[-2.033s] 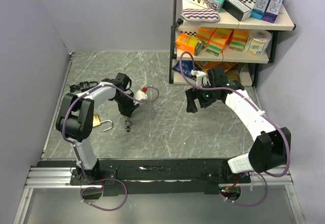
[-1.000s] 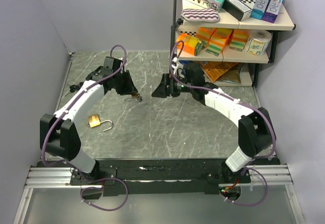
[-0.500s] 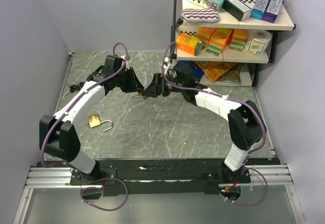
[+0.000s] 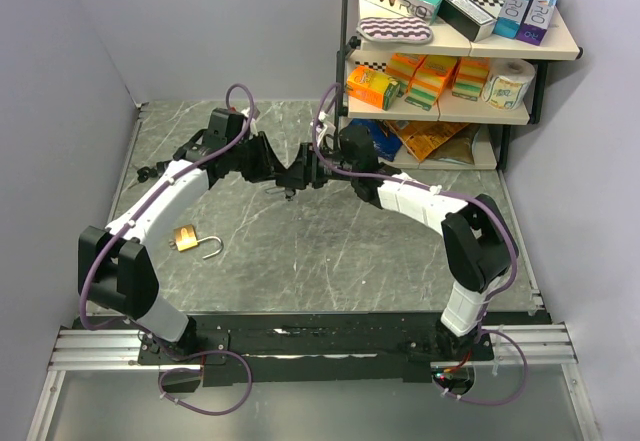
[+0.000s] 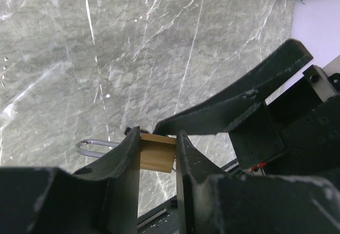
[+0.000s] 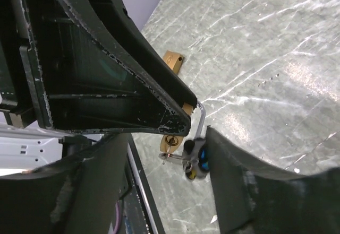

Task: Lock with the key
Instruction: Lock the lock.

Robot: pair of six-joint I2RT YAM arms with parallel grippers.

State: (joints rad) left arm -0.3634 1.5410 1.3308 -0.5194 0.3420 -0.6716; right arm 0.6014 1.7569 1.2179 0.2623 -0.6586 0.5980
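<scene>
Left wrist view showed the left claw [image 5: 158,138] pinching a brass padlock [image 5: 156,158]. Right claw [image 6: 164,137] was spread open around the dangling key [image 6: 194,158].

Left gripper [image 4: 277,180], gripping a lock [image 5: 157,158], crowds right gripper [image 4: 299,175] mid-table; marble [image 4: 330,251] open at 6 o'clock, shelf [image 4: 560,39] bars 2, padlock [image 4: 186,238] at 8.

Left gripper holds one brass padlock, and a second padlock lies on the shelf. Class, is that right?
No: the top external view shows the second padlock lying on the table, not the shelf. The left gripper does hold one brass padlock.
</scene>
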